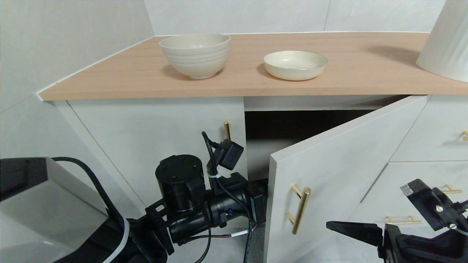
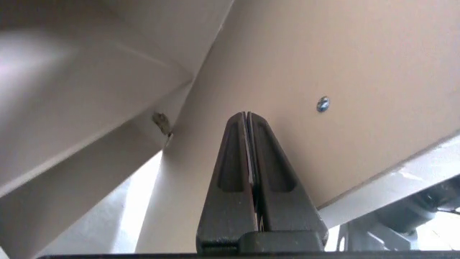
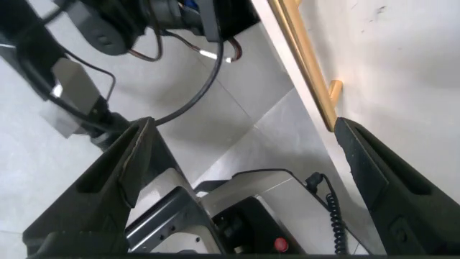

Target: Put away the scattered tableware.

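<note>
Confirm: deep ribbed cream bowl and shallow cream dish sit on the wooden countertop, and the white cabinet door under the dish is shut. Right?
Not quite. The white cabinet door under the shallow cream dish is swung open, not shut; the head view shows the dark opening beside it. The dish and the deep ribbed cream bowl do sit on the wooden countertop.

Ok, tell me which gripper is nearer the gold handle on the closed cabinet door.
Left. The left gripper sits just below that handle, behind the open door; the right gripper is beyond the door's front, farther off.
</note>
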